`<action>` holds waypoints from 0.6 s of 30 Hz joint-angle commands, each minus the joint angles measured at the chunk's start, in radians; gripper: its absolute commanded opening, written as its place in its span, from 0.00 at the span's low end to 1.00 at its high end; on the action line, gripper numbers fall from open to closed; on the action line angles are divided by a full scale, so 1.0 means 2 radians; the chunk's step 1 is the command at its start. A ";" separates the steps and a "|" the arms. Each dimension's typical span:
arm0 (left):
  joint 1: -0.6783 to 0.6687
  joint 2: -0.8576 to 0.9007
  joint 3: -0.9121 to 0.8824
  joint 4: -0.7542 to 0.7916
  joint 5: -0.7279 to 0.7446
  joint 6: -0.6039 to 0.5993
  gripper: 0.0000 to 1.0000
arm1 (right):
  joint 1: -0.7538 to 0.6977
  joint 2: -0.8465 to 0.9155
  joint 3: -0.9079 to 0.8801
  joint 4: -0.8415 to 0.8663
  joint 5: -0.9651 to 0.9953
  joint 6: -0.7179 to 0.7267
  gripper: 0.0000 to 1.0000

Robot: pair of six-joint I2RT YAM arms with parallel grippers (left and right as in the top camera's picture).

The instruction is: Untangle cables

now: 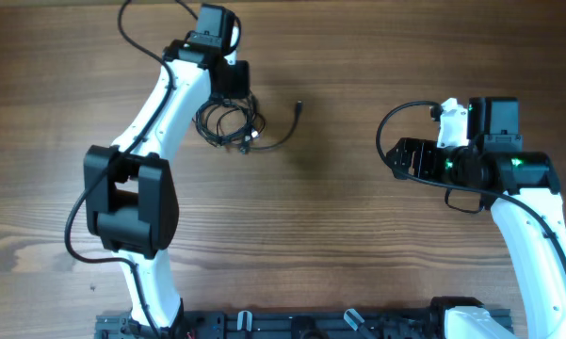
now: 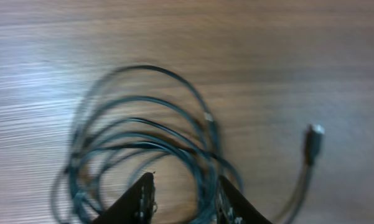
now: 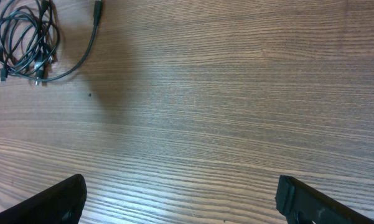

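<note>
Wooden table (image 1: 339, 235) with brown grain fills all three views. On it lie the cables (image 1: 228, 122), a small black bundle of loose loops, and one strand runs out from the bundle to a free plug tip (image 1: 299, 105). The left gripper (image 1: 231, 83) is directly over the bundle. In the left wrist view its jaws stand partly open, with some strands passing in the gap between them and the loops spread just ahead; the plug tip (image 2: 314, 140) lies ahead and outside the jaws. They are not closed on anything. The right gripper (image 1: 405, 158) is well apart from the bundle. Its jaws are wide open with only bare wood between them, and the cables (image 3: 25, 43) lie far ahead of them
</note>
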 commanded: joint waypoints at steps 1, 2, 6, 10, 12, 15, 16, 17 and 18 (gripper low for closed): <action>-0.024 0.016 -0.016 0.000 0.038 0.029 0.29 | 0.001 -0.009 0.011 0.002 0.005 0.002 1.00; -0.029 0.019 -0.022 0.002 0.038 0.030 0.29 | 0.001 -0.009 0.011 0.002 0.005 0.002 1.00; -0.041 0.042 -0.033 0.008 0.032 0.031 0.24 | 0.001 -0.009 0.011 0.001 0.005 0.002 1.00; -0.042 0.045 -0.033 0.003 -0.017 0.027 0.23 | 0.001 -0.009 0.011 0.001 0.005 0.002 1.00; -0.042 0.045 -0.033 -0.007 -0.025 0.029 0.23 | 0.001 -0.009 0.011 0.001 0.005 0.002 1.00; -0.042 0.047 -0.033 -0.007 -0.030 0.029 0.23 | 0.001 -0.009 0.011 0.001 0.005 0.002 1.00; -0.042 0.051 -0.033 -0.007 -0.032 0.029 0.23 | 0.001 -0.009 0.011 0.001 0.005 0.002 1.00; -0.042 0.055 -0.033 -0.007 -0.032 0.030 0.23 | 0.001 -0.009 0.011 0.001 0.005 0.002 1.00; -0.042 0.059 -0.033 -0.008 -0.033 0.029 0.23 | 0.001 -0.009 0.011 0.002 0.005 0.002 1.00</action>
